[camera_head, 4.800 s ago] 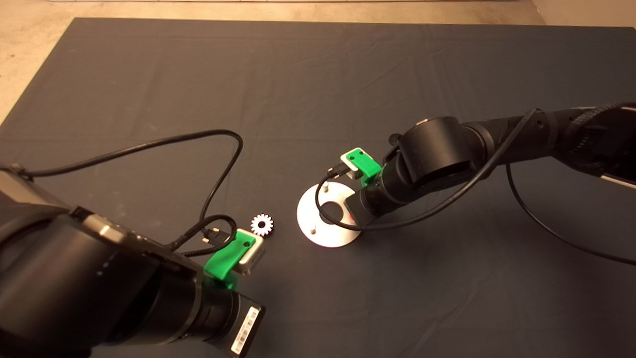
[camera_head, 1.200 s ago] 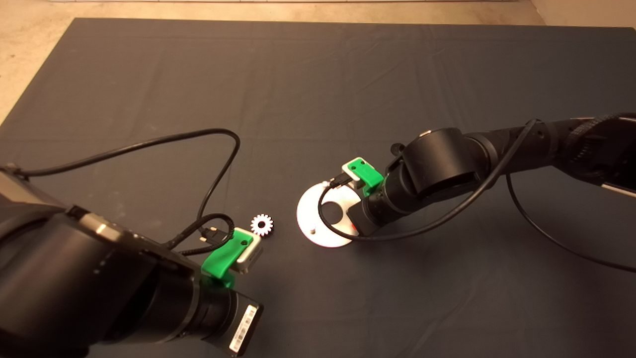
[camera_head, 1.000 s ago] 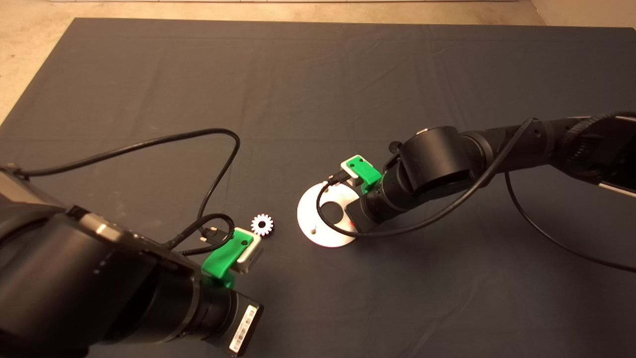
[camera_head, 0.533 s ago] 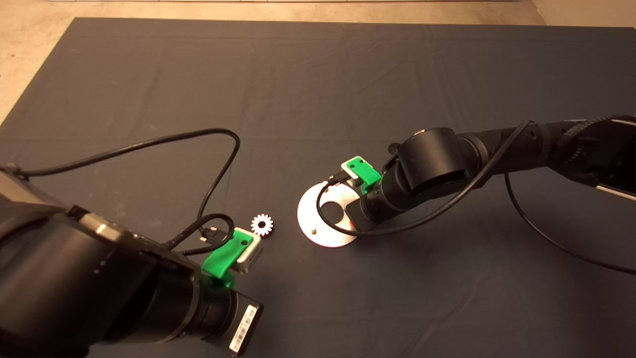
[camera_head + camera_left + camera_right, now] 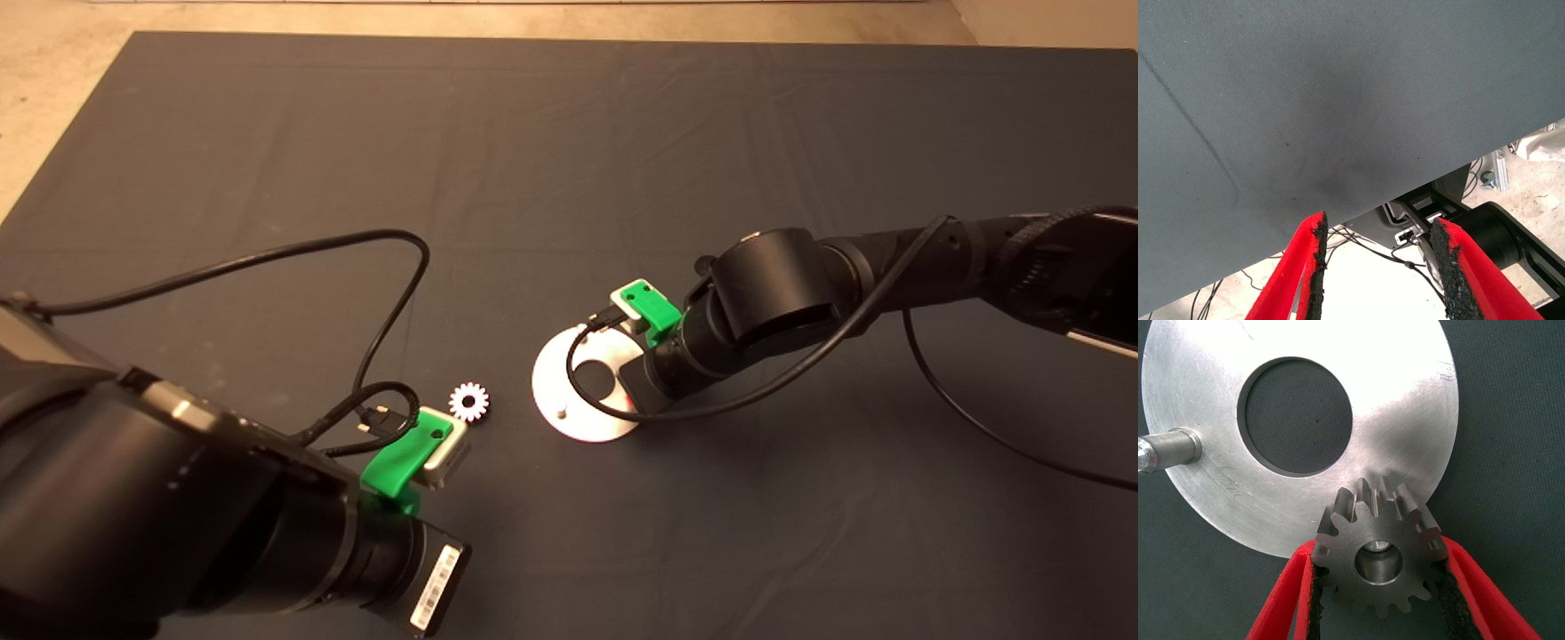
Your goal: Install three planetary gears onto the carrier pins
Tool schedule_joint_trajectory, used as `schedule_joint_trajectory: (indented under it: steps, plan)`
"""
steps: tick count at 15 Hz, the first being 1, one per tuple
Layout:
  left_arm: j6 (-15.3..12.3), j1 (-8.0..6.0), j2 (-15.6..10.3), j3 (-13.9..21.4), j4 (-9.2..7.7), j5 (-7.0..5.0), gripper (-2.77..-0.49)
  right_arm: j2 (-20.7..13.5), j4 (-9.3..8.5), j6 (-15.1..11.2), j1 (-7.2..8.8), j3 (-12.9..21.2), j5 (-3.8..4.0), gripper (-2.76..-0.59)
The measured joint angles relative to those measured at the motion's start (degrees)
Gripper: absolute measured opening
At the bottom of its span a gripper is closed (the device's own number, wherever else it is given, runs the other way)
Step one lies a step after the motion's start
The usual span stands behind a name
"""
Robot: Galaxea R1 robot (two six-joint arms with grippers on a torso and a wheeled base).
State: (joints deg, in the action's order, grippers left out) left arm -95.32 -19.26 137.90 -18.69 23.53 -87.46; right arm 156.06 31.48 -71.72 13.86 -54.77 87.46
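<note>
Head view: we see the right arm reaching over the round plate [image 5: 569,425] near the mat's [image 5: 569,142] middle. One pin [image 5: 559,412] stands free on the plate's near rim. A loose gear [image 5: 468,402] lies on the mat just beside the plate. The left arm sits at the mat's near left corner.

Left wrist view: left gripper [image 5: 1375,257] jaws spread, holding nothing.

Right wrist view: right gripper [image 5: 1379,590] pinches a gear [image 5: 1379,550] over a pin tip visible in its hole. Another pin [image 5: 1168,450] stands across the plate.

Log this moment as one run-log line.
right gripper: shut on gear, over plate pin | left gripper: open, idle | second gear: on mat
</note>
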Motion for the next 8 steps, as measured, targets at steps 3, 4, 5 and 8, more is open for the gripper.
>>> schedule_joint_trajectory:
  steps: [3,4,5,8]
  plan:
    - [-0.02,0.00,0.00,0.00,0.00,0.00,-2.23,0.02,0.00,0.00,0.00,0.00,0.00,-2.36]
    - [-0.02,0.00,0.00,0.00,0.00,0.00,-2.23,0.00,0.00,0.00,0.02,0.00,0.00,-2.33]
    - [-0.01,0.00,0.00,0.00,0.00,0.00,-2.23,0.00,0.00,0.00,0.02,0.00,0.00,-2.33]
    - [-0.02,0.00,0.00,0.00,0.00,0.00,-2.23,0.02,0.00,0.00,0.00,0.00,0.00,-2.27]
